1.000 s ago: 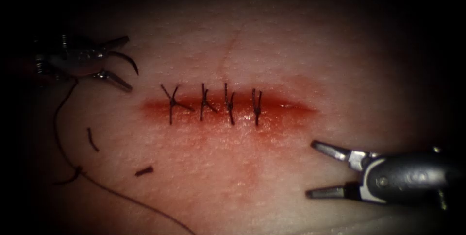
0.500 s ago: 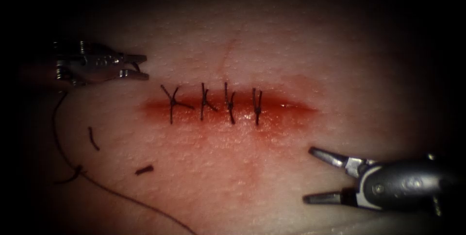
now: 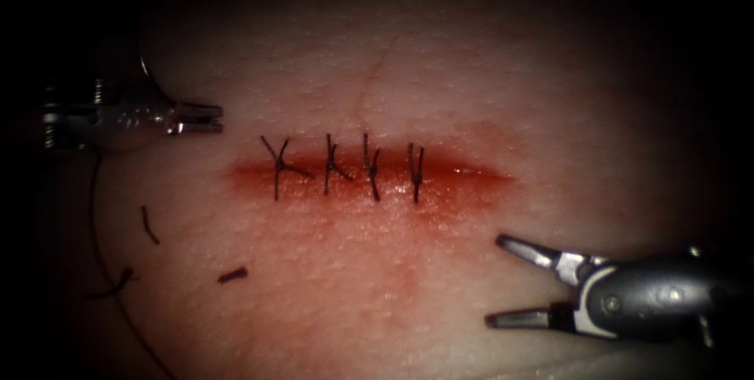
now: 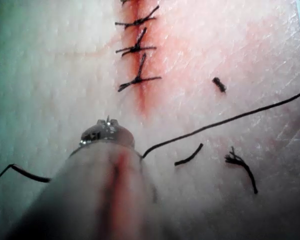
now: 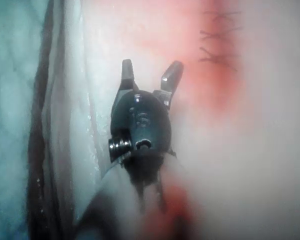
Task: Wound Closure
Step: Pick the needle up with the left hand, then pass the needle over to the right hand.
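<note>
Left tool (image 3: 206, 118): jaws pressed together left of the cut; they pinch the needle.
Right tool (image 3: 510, 282): jaws spread wide, holding nothing, hovering right of and below the cut (image 3: 369, 172).
Thread (image 3: 98, 231): trails down from left tool across tissue (image 3: 440, 74).
Stitches (image 3: 373, 166): four across the cut.

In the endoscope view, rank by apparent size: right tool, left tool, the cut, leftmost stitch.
1. cut and right tool (open, empty, nearer the camera): too alike to rank.
2. left tool, shut on the needle, which is out of the tissue.
3. leftmost stitch.
</note>
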Robot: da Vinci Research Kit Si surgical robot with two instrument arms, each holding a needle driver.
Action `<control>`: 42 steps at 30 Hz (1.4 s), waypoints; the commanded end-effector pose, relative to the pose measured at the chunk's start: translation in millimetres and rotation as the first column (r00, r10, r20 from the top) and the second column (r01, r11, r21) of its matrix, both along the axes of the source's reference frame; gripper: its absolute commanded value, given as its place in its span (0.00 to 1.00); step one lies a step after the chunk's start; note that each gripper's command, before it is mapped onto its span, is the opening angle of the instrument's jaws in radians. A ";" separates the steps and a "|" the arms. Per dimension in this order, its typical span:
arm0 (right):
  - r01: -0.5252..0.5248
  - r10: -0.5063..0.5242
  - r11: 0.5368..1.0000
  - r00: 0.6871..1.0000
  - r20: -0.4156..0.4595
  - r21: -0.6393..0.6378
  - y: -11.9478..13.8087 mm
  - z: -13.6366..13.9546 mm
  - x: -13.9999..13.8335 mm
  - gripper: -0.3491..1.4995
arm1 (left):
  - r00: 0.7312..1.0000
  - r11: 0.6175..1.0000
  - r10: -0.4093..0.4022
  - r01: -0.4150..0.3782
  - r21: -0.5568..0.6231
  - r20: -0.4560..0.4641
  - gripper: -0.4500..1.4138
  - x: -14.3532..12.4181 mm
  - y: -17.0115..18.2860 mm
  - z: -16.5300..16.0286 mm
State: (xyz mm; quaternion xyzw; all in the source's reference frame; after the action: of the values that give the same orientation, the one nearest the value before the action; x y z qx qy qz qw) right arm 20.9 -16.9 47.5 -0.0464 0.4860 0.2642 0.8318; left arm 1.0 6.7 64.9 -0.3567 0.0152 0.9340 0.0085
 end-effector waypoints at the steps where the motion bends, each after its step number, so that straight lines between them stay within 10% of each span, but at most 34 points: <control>1: -0.024 0.024 0.999 0.999 -0.021 0.038 0.8 0.3 0.7 0.73 | 0.998 1.000 0.015 -0.014 -0.006 0.059 0.00 -1.4 -0.2 -1.3; 4: -0.089 0.101 0.984 0.992 -0.072 0.155 2.5 -0.2 0.8 0.69 | 0.974 0.997 0.065 -0.070 0.013 0.219 0.00 -3.6 -1.9 -5.7; 7: -0.158 0.220 0.933 0.962 -0.164 0.324 3.9 -0.6 0.9 0.35 | 0.915 0.988 0.139 -0.156 0.016 0.378 0.00 -5.6 -3.4 -9.4; 14: -0.133 0.378 0.744 0.892 -0.247 0.655 6.6 -0.2 2.4 0.81 | 0.744 0.933 0.323 -0.355 -0.063 0.585 0.00 -8.4 -5.2 -11.1; 19: 0.008 0.412 0.642 0.840 -0.353 0.767 7.8 0.4 6.7 0.89 | 0.642 0.893 0.404 -0.431 -0.129 0.652 0.00 -9.7 -6.0 -10.9; 28: 0.173 0.410 0.599 0.773 -0.485 0.782 8.8 1.5 9.2 0.79 | 0.579 0.868 0.446 -0.467 -0.171 0.683 0.00 -10.7 -7.2 -13.5; 42: 0.161 0.518 0.585 0.680 -0.519 0.795 7.6 1.4 11.3 0.84 | 0.569 0.867 0.461 -0.453 -0.208 0.681 0.00 -11.0 -7.0 -14.7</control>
State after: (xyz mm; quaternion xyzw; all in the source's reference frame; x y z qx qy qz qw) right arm 31.5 -9.2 48.4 0.3767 0.5885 0.5376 0.4720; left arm -9.5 -0.4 49.5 -0.6804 -0.0769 0.6920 -0.2286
